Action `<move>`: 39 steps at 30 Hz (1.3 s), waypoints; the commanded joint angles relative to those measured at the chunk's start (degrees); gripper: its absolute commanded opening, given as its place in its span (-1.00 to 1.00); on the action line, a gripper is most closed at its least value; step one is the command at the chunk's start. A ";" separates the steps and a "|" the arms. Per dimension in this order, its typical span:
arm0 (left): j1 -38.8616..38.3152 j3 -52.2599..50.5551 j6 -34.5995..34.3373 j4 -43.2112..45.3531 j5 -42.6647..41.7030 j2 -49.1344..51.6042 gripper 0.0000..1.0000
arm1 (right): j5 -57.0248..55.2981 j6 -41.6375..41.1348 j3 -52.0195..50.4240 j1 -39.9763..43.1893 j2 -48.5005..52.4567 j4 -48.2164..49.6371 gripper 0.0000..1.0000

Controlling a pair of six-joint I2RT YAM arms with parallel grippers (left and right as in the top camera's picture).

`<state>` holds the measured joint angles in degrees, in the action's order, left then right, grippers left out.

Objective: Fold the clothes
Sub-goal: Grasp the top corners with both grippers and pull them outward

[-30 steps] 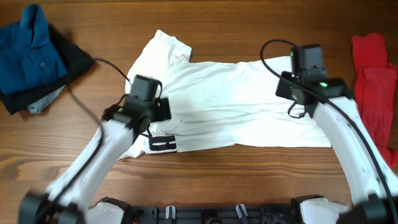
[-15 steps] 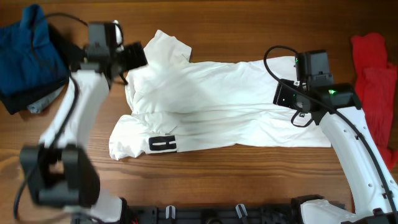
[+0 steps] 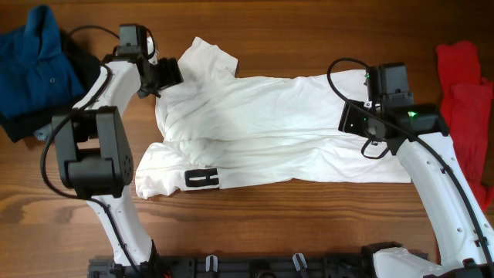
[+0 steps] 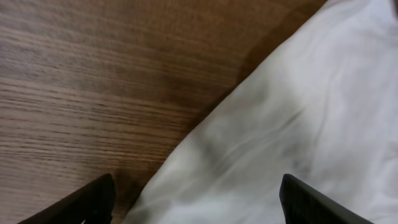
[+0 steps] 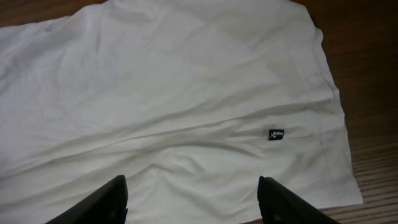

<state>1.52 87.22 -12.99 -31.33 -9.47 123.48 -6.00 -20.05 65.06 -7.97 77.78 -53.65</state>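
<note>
The white T-shirt lies flat across the middle of the table, its black block print at the lower left. My left gripper hovers open at the shirt's upper left, by the sleeve. In the left wrist view the left gripper straddles the shirt's edge and bare wood. My right gripper is open above the shirt's right part. In the right wrist view the right gripper holds nothing, over smooth white cloth with a small black label.
A blue polo sits on dark pieces at the far left corner. Red clothes lie along the right edge. Wood table shows in front of the shirt.
My left arm has swung from the shirt's lower left up to its upper-left sleeve, leaving the printed corner lying flat. The right gripper has opened wider and shifted slightly.
</note>
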 commanded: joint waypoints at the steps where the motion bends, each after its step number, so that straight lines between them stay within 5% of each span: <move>1: 0.24 0.98 0.94 -1.18 -1.22 2.14 0.64 | 1.20 0.39 0.28 0.17 0.00 -0.24 0.35; 5: -0.26 0.94 0.81 -3.58 -1.44 2.93 0.36 | 1.18 0.35 0.28 0.17 0.00 -0.15 0.35; 8: -1.09 0.81 0.81 -5.05 -1.44 2.93 -0.40 | 1.16 0.33 0.28 0.17 0.00 0.07 0.35; 17: -1.22 0.83 0.31 -6.21 -1.57 2.69 -0.92 | 1.38 -2.95 0.33 1.20 0.39 1.75 0.57; 28: 4.39 0.87 -0.94 -5.79 -5.14 -1.57 -0.92 | 21.33 7.61 3.04 20.04 6.80 8.76 0.57; 39: 4.66 0.87 -3.32 -5.73 -5.11 -1.57 -0.92 | 21.53 14.14 18.64 22.40 29.38 10.93 0.65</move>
<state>6.07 88.18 -14.92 -37.17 -13.67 123.90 14.11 -9.54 76.97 14.35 100.22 -41.63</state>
